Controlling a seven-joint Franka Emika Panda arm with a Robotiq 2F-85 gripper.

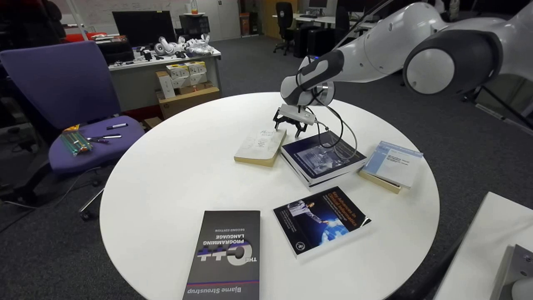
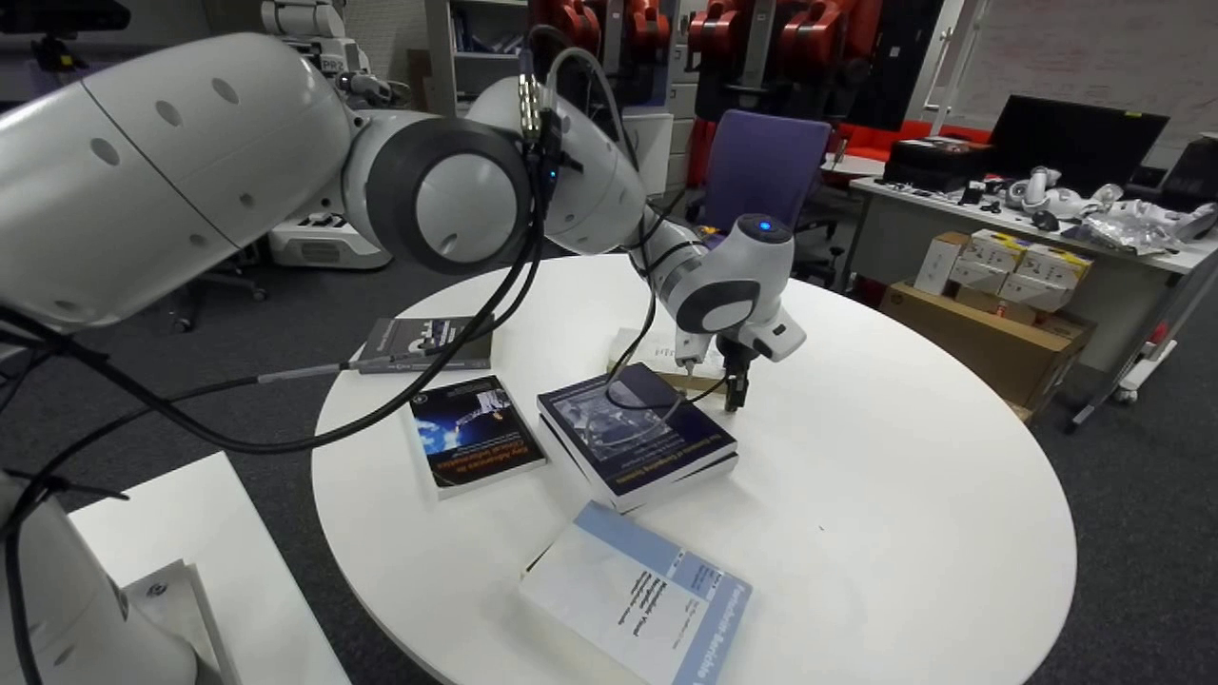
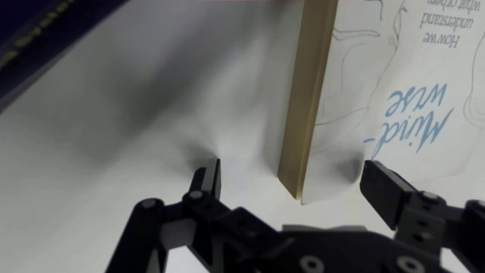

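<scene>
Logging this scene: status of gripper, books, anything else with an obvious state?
Gripper: open, holding nothing.
Mindwise book: closed, flat; gripper contact unclear.
Stacked books, dark blue on top: closed, flat.
Clinical informatics book: closed, flat.
C++ book: closed, flat.
Pale blue and white book: closed, upper of two.
Book beneath it: closed, partly covered.
Arm light: lit blue.
Desk monitor: screen dark.

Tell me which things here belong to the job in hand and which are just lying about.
Apparently in the job:
open gripper
white Mind-wise book, nearest it

Apparently lying about:
dark-blue book stack
Clinical Informatics book
C++ book
pale-blue book on another book
marker on the purple chair
</scene>
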